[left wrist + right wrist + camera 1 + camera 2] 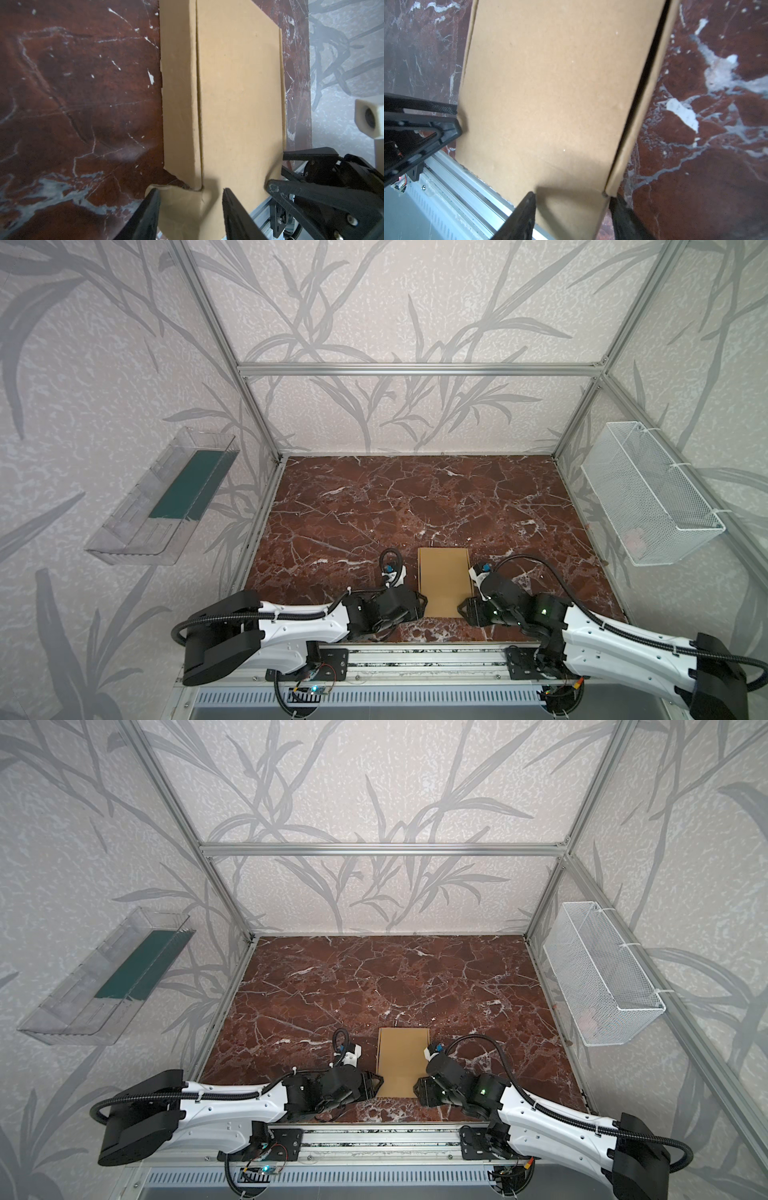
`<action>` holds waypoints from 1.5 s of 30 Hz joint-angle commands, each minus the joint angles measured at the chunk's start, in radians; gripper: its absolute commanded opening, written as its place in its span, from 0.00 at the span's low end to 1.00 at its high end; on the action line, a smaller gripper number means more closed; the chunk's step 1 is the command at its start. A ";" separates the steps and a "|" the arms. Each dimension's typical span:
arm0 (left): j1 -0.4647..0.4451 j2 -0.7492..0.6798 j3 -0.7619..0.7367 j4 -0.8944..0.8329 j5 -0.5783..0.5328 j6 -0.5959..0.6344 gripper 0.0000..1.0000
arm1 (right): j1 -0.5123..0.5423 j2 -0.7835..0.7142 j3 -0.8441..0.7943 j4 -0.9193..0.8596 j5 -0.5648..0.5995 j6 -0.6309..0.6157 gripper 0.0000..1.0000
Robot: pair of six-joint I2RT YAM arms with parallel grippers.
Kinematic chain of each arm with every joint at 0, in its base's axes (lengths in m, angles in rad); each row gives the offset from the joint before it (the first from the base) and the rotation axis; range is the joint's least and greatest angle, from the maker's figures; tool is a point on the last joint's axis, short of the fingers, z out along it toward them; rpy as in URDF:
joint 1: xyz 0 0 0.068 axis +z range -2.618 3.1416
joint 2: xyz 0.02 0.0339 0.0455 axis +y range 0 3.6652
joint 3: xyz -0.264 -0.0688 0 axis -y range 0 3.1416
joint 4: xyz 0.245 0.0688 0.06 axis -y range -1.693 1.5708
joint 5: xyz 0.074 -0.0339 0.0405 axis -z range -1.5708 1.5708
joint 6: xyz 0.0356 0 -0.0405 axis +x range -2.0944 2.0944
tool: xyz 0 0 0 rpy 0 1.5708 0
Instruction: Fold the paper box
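Left wrist: left gripper (190, 193) straddles paper box (239, 93) at its corner.

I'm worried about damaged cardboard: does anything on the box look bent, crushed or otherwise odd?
Yes. In the left wrist view, the box has one flap that looks crumpled and wrinkled. It sits at the corner between the open fingers of the left gripper. The rest of the cardboard looks smooth. I cannot tell whether the flap is torn.

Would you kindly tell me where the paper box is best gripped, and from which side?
Grip the paper box by the folded side flaps near its front corners, coming from either side: it lies flat on the table, so likely only those edges fit between fingers. The left gripper and right gripper straddle them.
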 commanded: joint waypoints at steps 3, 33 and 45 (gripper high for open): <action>-0.005 0.027 -0.009 0.050 -0.016 -0.031 0.50 | -0.003 0.002 -0.010 0.017 0.000 0.006 0.57; -0.011 0.131 -0.017 0.176 0.004 -0.063 0.45 | -0.004 0.001 -0.032 0.044 0.016 0.004 0.48; -0.012 0.190 -0.033 0.237 0.013 -0.074 0.43 | -0.004 0.002 -0.038 0.016 0.075 -0.023 0.47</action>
